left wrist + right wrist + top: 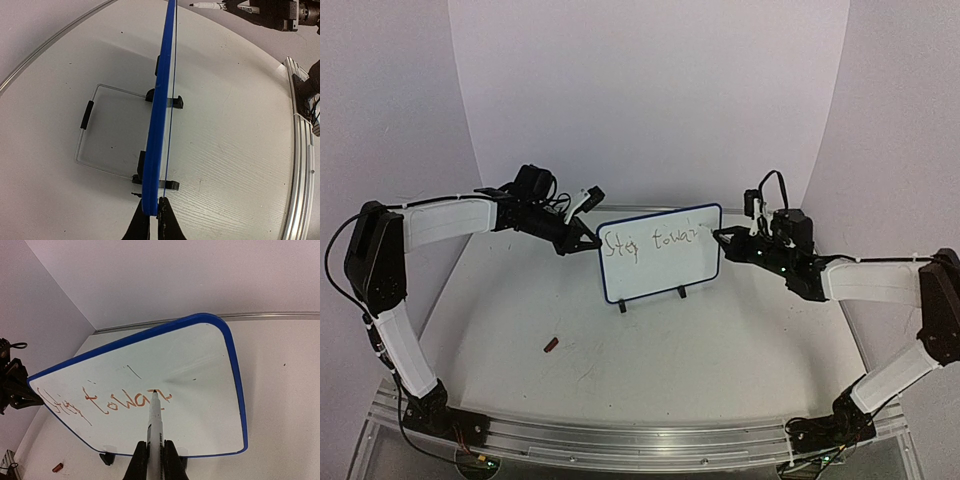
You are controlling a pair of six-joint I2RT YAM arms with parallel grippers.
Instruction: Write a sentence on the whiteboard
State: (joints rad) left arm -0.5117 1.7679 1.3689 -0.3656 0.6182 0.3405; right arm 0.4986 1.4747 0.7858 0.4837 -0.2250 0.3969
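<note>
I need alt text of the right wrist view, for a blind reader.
A marker, held in the right fingers, touches the blue-framed whiteboard at the end of reddish handwriting. The left fingers grip the board's left edge.

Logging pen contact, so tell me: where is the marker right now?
In the right wrist view the marker stands in the right gripper, its tip at the end of the reddish writing on the whiteboard.

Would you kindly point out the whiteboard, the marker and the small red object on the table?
whiteboard (665, 270): top external view, bare white face.
marker (154, 420): right wrist view, white barrel.
small red object (551, 346): top external view, its middle.
</note>
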